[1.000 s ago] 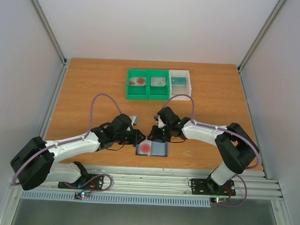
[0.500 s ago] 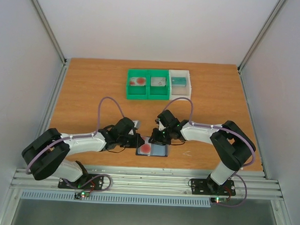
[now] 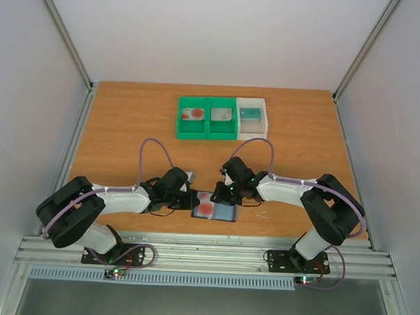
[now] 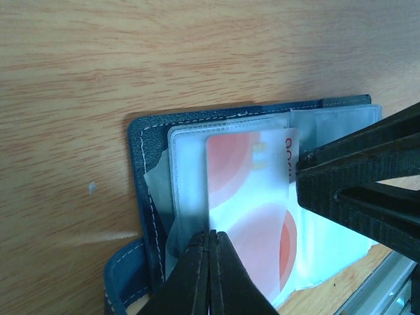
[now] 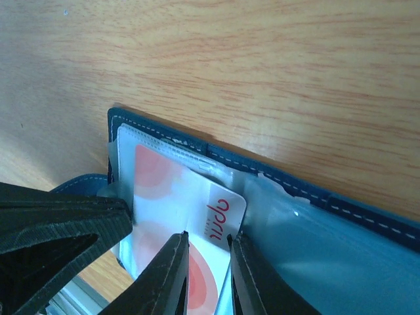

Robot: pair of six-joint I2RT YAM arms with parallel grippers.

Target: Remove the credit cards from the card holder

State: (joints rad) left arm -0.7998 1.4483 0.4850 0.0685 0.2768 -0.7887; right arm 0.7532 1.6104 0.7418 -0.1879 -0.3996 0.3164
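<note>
Fingers [image 4: 190,279] of the left gripper [image 4: 210,237] were pressed together at the edge of the card [image 4: 249,197]; whether they pinched it we could not tell. The right gripper [image 5: 207,237] held its fingers [image 5: 164,275] slightly apart, astride the card's corner. Only the top view gave us the two green bins [image 3: 207,119] and one white bin [image 3: 264,121] far back. They stood well apart from the one card holder [image 3: 225,214], open near the front edge between both grippers. Only the wrist views showed us its pale stitching, the clear sleeves and lettering on the one red-blotched card.
</note>
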